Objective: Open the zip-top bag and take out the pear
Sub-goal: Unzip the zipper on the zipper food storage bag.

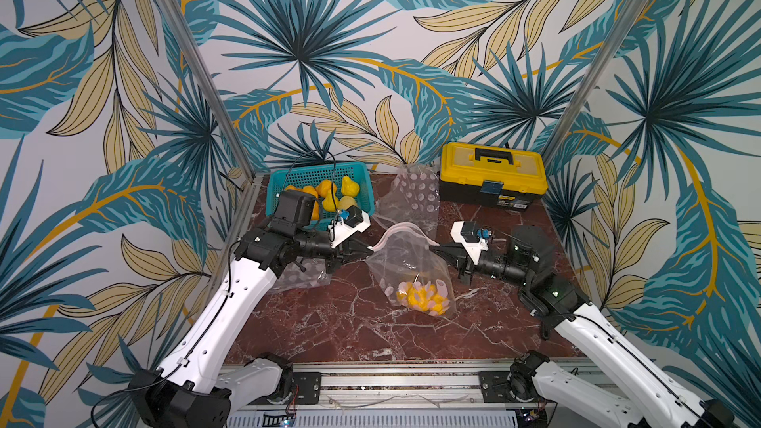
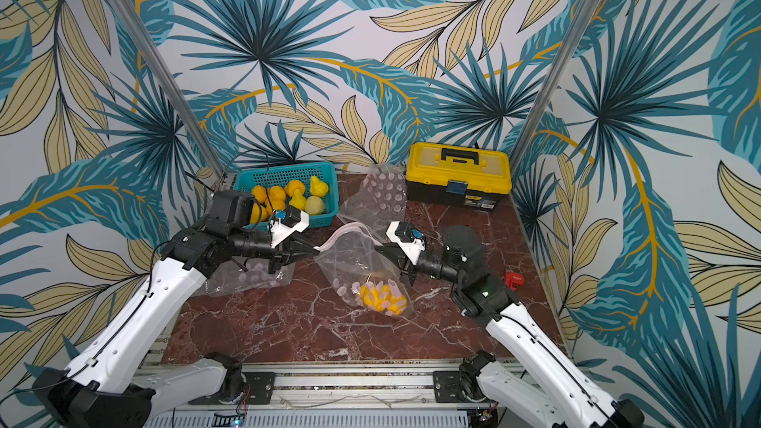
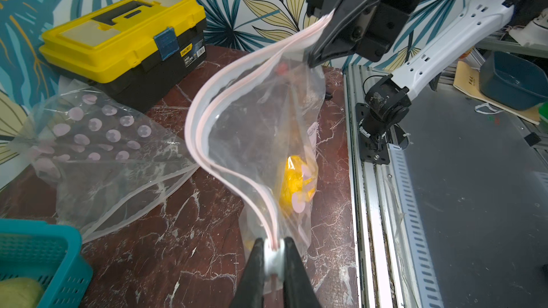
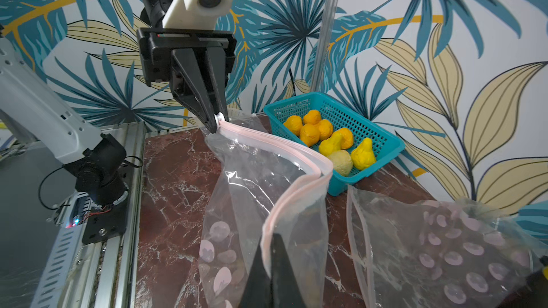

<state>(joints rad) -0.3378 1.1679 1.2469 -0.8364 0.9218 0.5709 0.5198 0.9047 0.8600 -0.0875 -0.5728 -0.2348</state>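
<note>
Left gripper (image 3: 274, 247) clamps zip-top bag (image 1: 405, 265) slider end; right gripper (image 4: 268, 259) pinches opposite end; pear (image 1: 420, 298) inside

Hanging clear bag (image 1: 405, 265) — pear (image 1: 416, 298) inside

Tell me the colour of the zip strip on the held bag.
Pale pink; the zip strip shows best in the right wrist view.

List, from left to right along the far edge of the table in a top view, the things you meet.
Teal basket of fruit → empty spotted bag → yellow toolbox.
</note>
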